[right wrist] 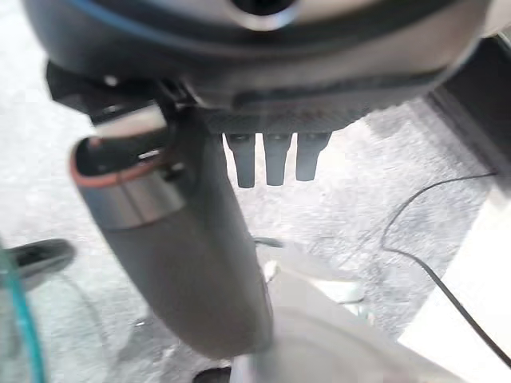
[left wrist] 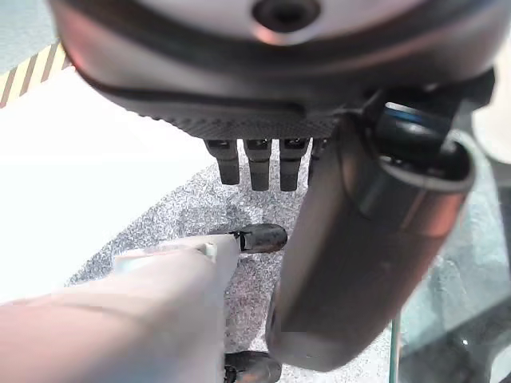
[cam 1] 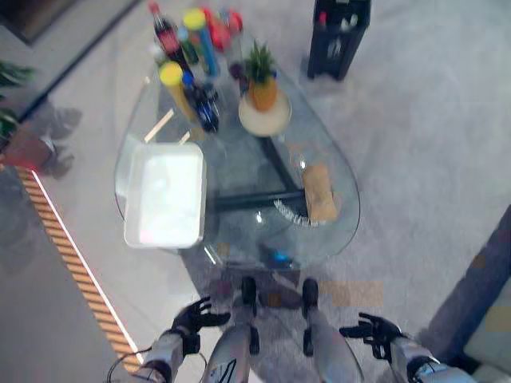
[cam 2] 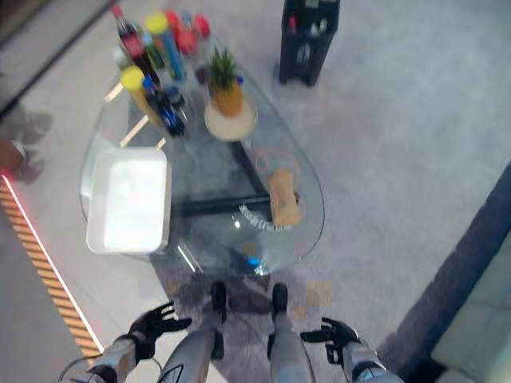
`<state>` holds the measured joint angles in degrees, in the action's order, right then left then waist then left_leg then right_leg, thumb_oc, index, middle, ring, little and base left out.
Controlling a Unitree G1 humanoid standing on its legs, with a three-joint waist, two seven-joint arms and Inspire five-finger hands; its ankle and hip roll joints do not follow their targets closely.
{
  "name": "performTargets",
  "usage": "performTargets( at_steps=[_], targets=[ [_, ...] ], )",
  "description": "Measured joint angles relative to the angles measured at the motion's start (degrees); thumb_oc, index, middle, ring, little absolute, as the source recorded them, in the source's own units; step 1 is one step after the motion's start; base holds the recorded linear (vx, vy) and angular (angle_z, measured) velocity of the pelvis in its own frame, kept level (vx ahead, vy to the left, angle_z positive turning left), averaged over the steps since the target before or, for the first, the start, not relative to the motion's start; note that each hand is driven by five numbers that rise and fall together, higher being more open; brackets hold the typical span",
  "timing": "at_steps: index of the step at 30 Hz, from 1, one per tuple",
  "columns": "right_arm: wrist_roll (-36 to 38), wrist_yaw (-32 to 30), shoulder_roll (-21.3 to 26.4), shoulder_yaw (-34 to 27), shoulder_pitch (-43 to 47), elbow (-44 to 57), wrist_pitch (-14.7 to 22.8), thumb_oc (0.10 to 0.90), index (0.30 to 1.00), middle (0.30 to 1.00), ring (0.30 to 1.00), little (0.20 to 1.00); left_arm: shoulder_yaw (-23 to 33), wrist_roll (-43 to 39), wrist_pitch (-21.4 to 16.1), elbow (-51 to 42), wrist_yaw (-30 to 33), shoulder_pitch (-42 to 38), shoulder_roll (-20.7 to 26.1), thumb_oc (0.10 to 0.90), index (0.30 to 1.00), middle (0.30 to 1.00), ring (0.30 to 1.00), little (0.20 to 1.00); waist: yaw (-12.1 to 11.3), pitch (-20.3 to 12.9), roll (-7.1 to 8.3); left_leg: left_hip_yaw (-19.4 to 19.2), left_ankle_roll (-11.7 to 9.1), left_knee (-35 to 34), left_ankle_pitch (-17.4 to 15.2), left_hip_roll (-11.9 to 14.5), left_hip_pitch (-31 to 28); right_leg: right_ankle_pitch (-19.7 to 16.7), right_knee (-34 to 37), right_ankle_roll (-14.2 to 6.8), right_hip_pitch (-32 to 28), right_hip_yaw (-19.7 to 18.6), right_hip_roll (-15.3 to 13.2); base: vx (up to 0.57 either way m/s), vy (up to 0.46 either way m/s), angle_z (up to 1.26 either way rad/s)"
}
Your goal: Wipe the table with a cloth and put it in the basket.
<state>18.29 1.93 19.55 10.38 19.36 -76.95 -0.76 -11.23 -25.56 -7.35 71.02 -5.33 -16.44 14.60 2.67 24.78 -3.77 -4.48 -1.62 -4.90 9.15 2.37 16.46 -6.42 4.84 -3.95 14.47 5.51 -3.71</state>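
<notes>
A folded tan cloth (cam 1: 321,194) lies on the right part of the glass table (cam 1: 335,159), near its edge. A white rectangular basket (cam 1: 164,194) stands on the table's left part. Both my hands hang low, well short of the table's near edge. My left hand (cam 1: 194,317) is open with fingers spread, holding nothing. My right hand (cam 1: 374,329) is open too, with nothing in it. In the wrist views the fingers (left wrist: 259,163) of the left hand and the fingers (right wrist: 274,158) of the right hand point down over the grey carpet.
Several bottles and cans (cam 1: 185,48) crowd the table's far end, beside a small pineapple on a round plate. A dark cabinet (cam 1: 338,33) stands on the floor beyond the table. A striped orange strip (cam 1: 76,267) runs along the floor at the left.
</notes>
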Motion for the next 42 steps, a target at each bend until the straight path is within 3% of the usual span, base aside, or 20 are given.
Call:
performTargets(
  at_steps=[4,8,14,22,31,42],
  targets=[
    [2.2,-0.9,0.2,0.6,2.8,2.8,0.1,0.8,0.9,0.9,0.9,0.9,-1.8,-3.0,-1.9,-1.9,0.0,-3.8,0.2,0.8,0.9,0.9,0.9,0.9,-0.1,4.1,0.37,-0.6,0.2,0.8,0.7,-0.3,3.2,-0.3,-1.9,-0.2,4.0,-0.9,-0.2,-0.13,-0.028,-0.07],
    [5.1,-1.2,0.6,1.2,5.0,3.4,1.3,0.8,0.9,0.9,0.9,0.9,-3.4,-4.2,-3.2,-2.5,0.0,-6.8,1.0,0.8,0.9,0.9,0.9,0.9,0.0,5.7,0.79,0.2,-0.9,6.7,-0.2,-0.6,8.5,3.9,-11.9,0.2,10.9,-0.8,-0.9,-0.08,-0.044,0.08],
    [7.0,-1.7,1.8,0.2,6.0,3.5,2.8,0.8,0.9,0.9,0.9,0.9,-3.8,-4.2,-3.1,-2.5,0.2,-7.7,3.3,0.8,0.9,0.9,0.9,0.9,-0.9,5.9,1.71,0.9,-1.2,21.4,-6.5,-1.1,17.1,13.3,-31.7,1.6,21.6,-1.6,-2.4,0.0,-0.029,0.12],
    [6.9,-2.5,1.4,0.0,6.8,3.3,4.1,0.8,0.9,0.9,0.9,0.9,-2.2,-5.4,-3.0,-2.6,1.3,-7.9,4.5,0.8,0.9,0.9,0.9,0.9,-0.8,6.1,1.76,3.1,-1.9,36.5,-11.3,0.5,29.0,16.7,-45.2,4.1,32.5,-1.6,-1.5,0.01,-0.011,0.0],
    [7.2,-8.2,1.4,0.0,7.0,6.5,10.7,0.8,0.9,0.9,0.9,0.9,-1.3,-7.3,-3.2,-4.9,1.1,-8.7,4.6,0.8,0.9,0.9,0.9,0.9,-0.8,6.1,1.78,4.9,-1.9,41.0,-12.3,0.8,34.7,17.1,-49.6,4.4,38.4,-0.9,-0.9,0.01,-0.019,-0.02],
    [8.1,-22.2,2.6,-0.1,7.2,23.6,15.5,0.8,0.9,0.9,0.9,0.9,-1.6,-7.6,-2.6,-7.5,2.1,-8.6,4.7,0.8,0.9,0.9,0.9,0.9,-0.9,6.1,1.81,5.1,-1.9,41.2,-12.3,0.8,36.6,17.0,-49.8,4.4,40.1,-0.8,-0.8,0.0,0.0,0.0]
  ],
)
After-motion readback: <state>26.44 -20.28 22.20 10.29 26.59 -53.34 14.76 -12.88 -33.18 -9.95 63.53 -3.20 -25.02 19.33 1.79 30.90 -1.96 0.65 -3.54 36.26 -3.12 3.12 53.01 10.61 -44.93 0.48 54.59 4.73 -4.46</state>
